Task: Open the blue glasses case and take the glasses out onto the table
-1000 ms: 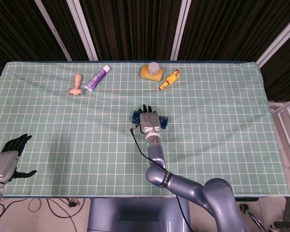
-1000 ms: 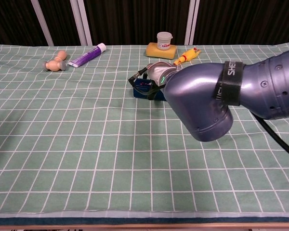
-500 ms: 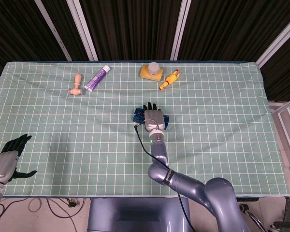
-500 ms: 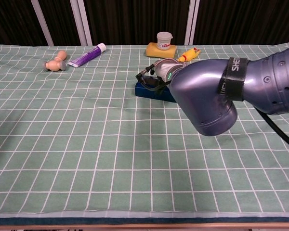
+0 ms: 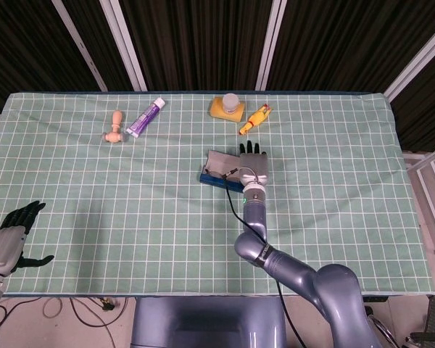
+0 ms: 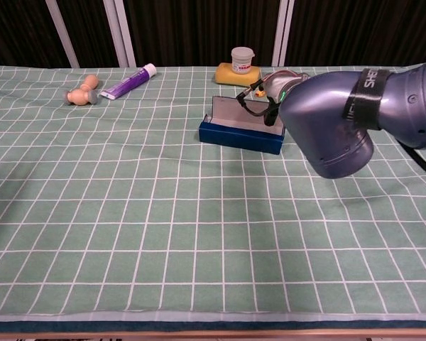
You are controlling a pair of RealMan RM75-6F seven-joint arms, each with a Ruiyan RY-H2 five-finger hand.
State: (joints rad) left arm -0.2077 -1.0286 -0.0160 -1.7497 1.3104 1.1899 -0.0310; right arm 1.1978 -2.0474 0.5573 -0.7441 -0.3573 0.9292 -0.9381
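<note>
The blue glasses case (image 5: 216, 177) lies mid-table with its lid (image 5: 223, 161) raised, showing a grey inside; in the chest view the blue base (image 6: 240, 135) sits in front of the upright lid (image 6: 231, 111). No glasses show inside from either view. My right hand (image 5: 254, 164) is at the case's right end, fingers stretched away from me, holding nothing that I can see. In the chest view that right hand (image 6: 275, 87) is mostly hidden behind its own forearm. My left hand (image 5: 11, 241) hangs off the table's front left corner with fingers apart and empty.
Along the far edge lie a wooden peg figure (image 5: 114, 127), a purple tube (image 5: 146, 118), a yellow sponge with a white jar (image 5: 227, 106) on it, and a yellow rubber chicken (image 5: 254, 119). A black cable (image 5: 232, 174) loops from my right wrist over the case.
My right hand slid from on top of the case to its right end, and the lid, covered before, now stands raised. The left hand stayed put.
</note>
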